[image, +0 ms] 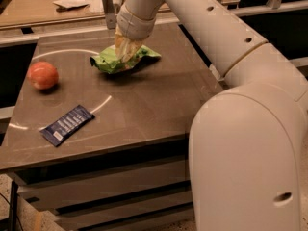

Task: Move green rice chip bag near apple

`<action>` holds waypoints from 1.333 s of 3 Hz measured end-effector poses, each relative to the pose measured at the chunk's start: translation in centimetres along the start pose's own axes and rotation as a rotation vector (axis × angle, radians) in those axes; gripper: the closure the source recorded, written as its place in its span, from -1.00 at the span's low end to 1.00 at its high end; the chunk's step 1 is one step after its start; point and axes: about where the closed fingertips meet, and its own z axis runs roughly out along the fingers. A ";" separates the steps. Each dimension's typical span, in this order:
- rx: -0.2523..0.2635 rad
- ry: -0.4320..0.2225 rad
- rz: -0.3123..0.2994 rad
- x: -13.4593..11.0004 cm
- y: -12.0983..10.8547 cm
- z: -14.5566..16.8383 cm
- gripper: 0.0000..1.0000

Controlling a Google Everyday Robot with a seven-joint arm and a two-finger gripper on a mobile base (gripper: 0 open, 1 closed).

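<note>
Reaching down from the white arm, the gripper (126, 56) has its two yellowish fingers pressed together on the middle of the green rice chip bag (107, 62), pinching the crumpled top. The bag is well apart from the apple (42, 75), to the right of it in the camera view and a little further back on the table (149, 105). Its right edge seems raised, with a dark shadow below, so the step in hand is probably the grasp and the beginning of the lift. The next move calls for carrying the bag across toward the apple and putting it down just beside the apple without pushing the fruit, which can roll. The bag looks light green, crinkled and pillow-shaped, wider than the apple, and it will likely bend under the grip.
</note>
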 end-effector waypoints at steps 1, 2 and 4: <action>0.001 -0.028 -0.028 -1.5 0.2 0.3 1.00; 0.000 -0.051 -0.080 -3.7 0.4 0.9 1.00; 0.018 -0.079 -0.217 -8.9 -0.5 2.1 1.00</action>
